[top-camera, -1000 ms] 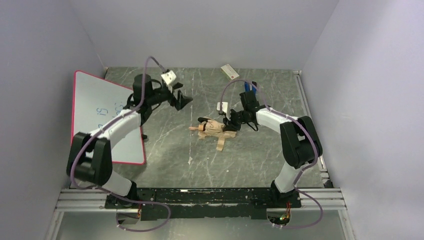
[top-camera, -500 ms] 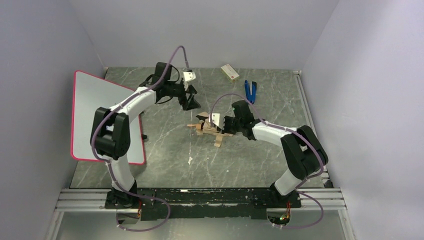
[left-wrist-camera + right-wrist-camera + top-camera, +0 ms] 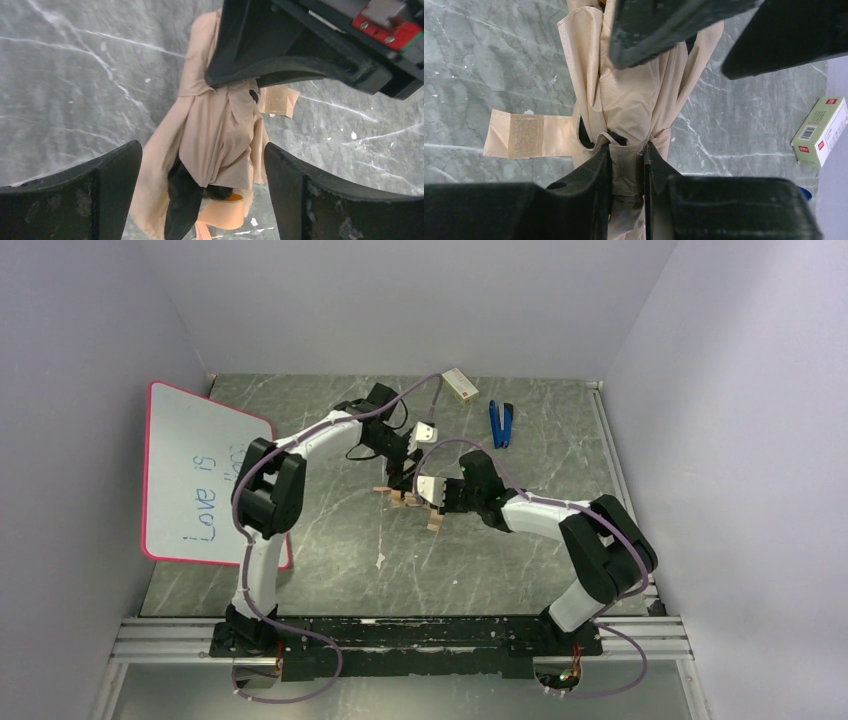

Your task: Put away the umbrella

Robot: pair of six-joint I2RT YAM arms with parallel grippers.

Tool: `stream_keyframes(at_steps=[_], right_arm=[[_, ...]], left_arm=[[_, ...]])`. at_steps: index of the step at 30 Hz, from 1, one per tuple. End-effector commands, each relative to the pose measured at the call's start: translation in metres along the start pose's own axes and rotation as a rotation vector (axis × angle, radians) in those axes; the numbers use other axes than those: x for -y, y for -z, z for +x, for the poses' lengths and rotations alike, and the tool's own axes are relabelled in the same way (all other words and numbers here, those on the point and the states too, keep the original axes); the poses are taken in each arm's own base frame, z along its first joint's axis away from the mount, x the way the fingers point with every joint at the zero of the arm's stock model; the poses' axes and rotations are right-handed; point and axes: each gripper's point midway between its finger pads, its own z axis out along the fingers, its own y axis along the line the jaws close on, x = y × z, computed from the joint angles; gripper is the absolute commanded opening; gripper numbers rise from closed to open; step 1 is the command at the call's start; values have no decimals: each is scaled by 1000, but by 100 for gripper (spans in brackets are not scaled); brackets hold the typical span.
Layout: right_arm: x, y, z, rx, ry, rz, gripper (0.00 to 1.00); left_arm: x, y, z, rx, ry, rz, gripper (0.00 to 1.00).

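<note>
The beige umbrella (image 3: 408,498) lies folded and crumpled at the table's middle, its strap (image 3: 437,522) trailing toward the near side. My right gripper (image 3: 626,170) is shut on the umbrella's fabric end (image 3: 629,100); the strap's velcro tab (image 3: 526,135) lies flat to the left. My left gripper (image 3: 202,195) is open and straddles the umbrella (image 3: 220,125) near its tan handle knob (image 3: 225,212), with a finger on each side and neither touching. In the top view the left gripper (image 3: 405,475) hangs just behind the right gripper (image 3: 438,496).
A pink-edged whiteboard (image 3: 200,475) with blue writing lies at the left. A small green-and-white box (image 3: 460,385) and a blue tool (image 3: 500,423) lie at the back. The box also shows in the right wrist view (image 3: 821,131).
My left arm has swung from the back left to the right and now hangs over the umbrella. My right gripper has stayed in place on the umbrella.
</note>
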Motion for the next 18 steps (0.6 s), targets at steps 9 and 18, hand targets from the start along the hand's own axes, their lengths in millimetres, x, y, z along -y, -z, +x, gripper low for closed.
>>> stream_keyframes(at_steps=[9, 18], right_arm=[[-66, 0, 56, -203, -51, -185, 14], [-68, 0, 55, -200, -41, -182, 14]], left_arm=[[14, -21, 37, -107, 21, 65, 97], [14, -37, 58, -146, 84, 80, 95]])
